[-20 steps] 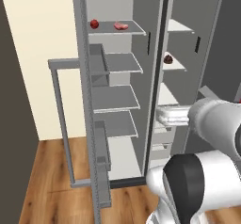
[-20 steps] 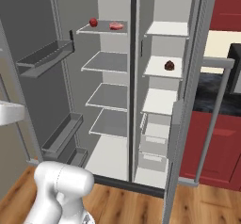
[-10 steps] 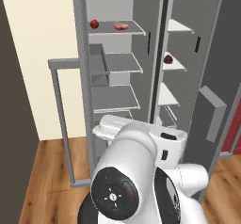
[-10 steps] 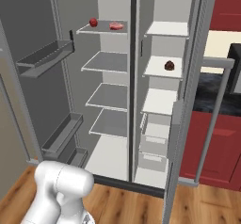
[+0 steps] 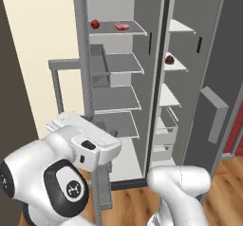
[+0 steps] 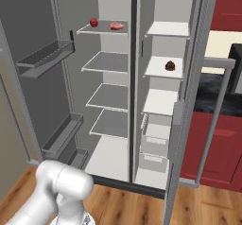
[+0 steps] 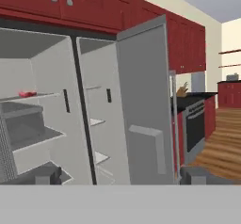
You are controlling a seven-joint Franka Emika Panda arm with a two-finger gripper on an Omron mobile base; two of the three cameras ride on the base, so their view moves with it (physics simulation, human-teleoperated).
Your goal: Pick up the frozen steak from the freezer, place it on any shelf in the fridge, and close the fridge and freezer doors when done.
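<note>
On the fridge's top shelf the frozen steak stays put; arm has swung left, end effector wide, empty.

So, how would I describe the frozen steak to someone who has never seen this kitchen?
Look into the wider compartment of the open fridge and find its top shelf. Two things lie there: the frozen steak is the flat pale pink slab on the right, while its neighbour, the red ball, is round and bright.

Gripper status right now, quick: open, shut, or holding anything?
Gripper: open, fingertips wide apart at the bottom of the hand view, nothing between them.
</note>
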